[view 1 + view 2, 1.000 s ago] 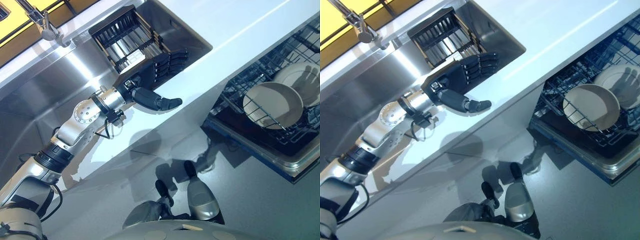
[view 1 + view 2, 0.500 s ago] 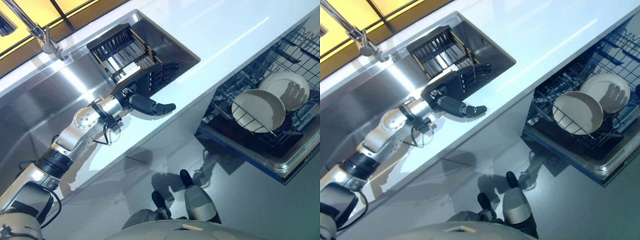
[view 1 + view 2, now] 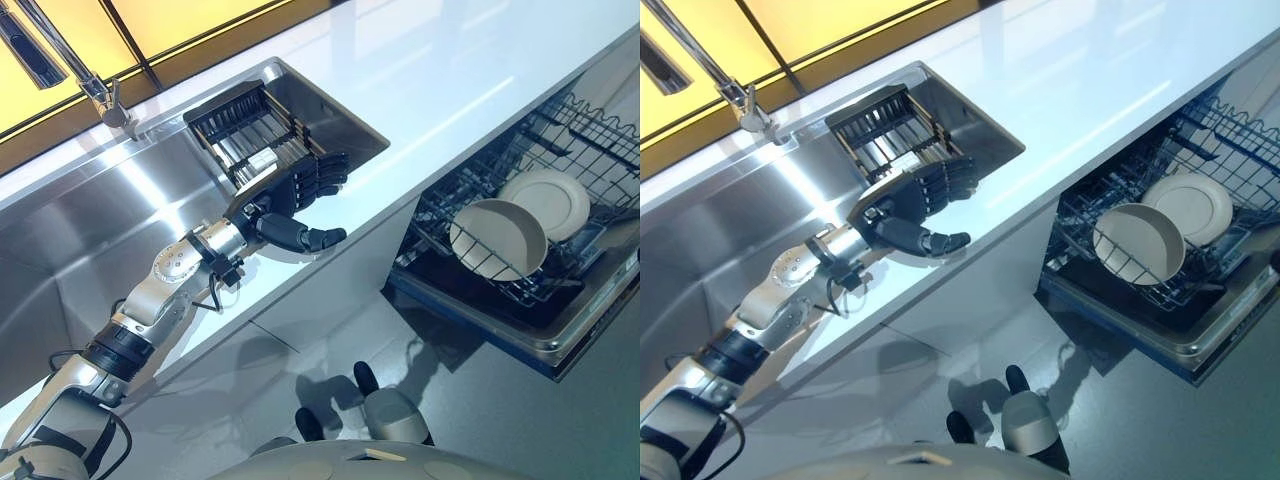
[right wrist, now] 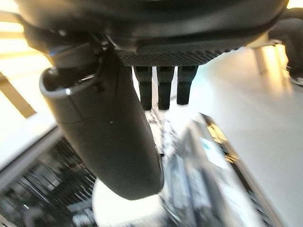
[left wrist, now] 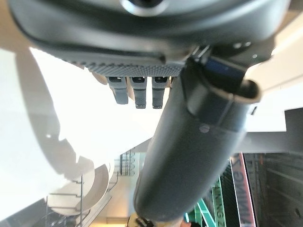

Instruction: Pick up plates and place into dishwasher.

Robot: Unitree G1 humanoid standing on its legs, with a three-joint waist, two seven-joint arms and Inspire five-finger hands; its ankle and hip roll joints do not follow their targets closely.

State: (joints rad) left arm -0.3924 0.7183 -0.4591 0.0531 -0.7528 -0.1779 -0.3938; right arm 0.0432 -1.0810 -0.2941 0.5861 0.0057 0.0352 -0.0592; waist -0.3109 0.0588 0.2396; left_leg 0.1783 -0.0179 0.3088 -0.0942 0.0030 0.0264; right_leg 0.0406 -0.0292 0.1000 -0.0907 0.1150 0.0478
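Since the earlier frames the head camera had swung, so the whole scene sat differently in view; against the counter, the left hand (image 3: 290, 195) had barely moved from the sink's near corner, close by the rack. It hung over the counter edge just beside the sink (image 3: 90, 230), fingers straight and spread, thumb out, holding nothing. Left wrist view agreed: fingers extended, palm empty.

Right hand (image 4: 161, 90) showed in its own wrist view, fingers straight, nothing in them; blurred rack wires lay beyond it.

Dishes: a pale bowl and a pale plate sat in the dishwasher (image 3: 560, 330) lower basket, the nearer one overlapping the farther, both leaning between the tines. Dishwasher rack pulled out, well apart from the sink, to the robot's right of it.

A dark dish rack (image 3: 250, 135) sat in the sink's far corner, slats visible. Could not tell whether any plate stood in it; a small pale patch at its near end was too unclear to name.

Judgement: task partly done, a bowl and a plate loaded. What is left depends on the sink rack. The left hand's position suggests a reach toward that rack for another piece, not yet begun.
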